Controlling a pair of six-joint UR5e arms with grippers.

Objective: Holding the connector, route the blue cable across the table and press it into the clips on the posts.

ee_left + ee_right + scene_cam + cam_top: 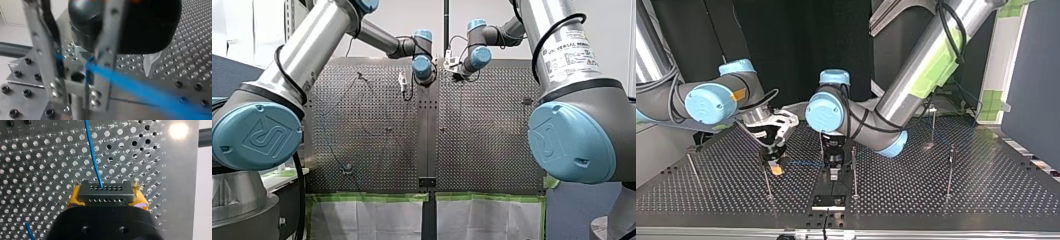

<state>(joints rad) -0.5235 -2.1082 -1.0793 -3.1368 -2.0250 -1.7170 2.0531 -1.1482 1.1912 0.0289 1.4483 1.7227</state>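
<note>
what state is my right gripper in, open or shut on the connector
Shut on the connector: the right wrist view shows my right gripper with yellow pads clamped on both connector ends, blue cable leading out ahead.

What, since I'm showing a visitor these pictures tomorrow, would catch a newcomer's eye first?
Probably my left arm and my right arm, silver with blue caps, meeting over the perforated table in the top view. Then the black connector clamped in my right arm's yellow-padded jaws, the blue cable running out ahead of it. In the left wrist view that cable crosses my left arm's parted metal jaws.
</note>
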